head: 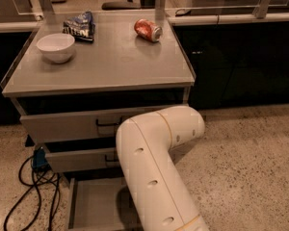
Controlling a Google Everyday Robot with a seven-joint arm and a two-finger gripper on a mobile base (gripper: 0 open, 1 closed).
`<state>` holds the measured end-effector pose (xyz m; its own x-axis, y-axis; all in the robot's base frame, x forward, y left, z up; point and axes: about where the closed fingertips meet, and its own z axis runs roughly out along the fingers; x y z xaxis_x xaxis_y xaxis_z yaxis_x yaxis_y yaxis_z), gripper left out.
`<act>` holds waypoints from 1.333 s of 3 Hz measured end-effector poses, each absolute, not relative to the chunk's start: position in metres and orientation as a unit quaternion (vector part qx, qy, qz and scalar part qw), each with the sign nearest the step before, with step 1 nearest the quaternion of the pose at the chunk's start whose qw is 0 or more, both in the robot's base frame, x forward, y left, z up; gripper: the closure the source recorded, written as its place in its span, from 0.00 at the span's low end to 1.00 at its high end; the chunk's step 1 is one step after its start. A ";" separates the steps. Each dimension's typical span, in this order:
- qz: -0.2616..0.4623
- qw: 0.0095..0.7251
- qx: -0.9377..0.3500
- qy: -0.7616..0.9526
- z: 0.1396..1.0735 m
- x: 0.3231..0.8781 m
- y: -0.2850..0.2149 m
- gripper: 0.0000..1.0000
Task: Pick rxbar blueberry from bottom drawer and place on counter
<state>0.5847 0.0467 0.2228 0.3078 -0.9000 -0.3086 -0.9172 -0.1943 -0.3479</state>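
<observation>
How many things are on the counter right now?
3: a bowl at the left, a chip bag behind it, a can at the back right. The gripper is hidden behind the arm.

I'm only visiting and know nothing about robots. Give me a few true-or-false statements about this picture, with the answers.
1. The white bowl stands on the counter. True.
2. The red can stands upright. False: it lies on its side.
3. The bottom drawer is pulled open. True.
4. The pincer hovers over the counter. False: it is out of view; the white arm reaches down in front of the drawers.
5. The chip bag lies inside the bowl. False: it lies behind it.
</observation>
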 end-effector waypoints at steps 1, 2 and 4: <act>-0.006 0.254 -0.774 0.580 0.233 0.598 0.050 1.00; -0.080 0.274 -0.795 0.535 0.281 0.628 0.051 1.00; -0.116 0.267 -0.815 0.501 0.293 0.624 0.054 1.00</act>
<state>0.6235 0.0541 0.2931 0.4711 -0.8785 -0.0790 -0.7547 -0.3550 -0.5518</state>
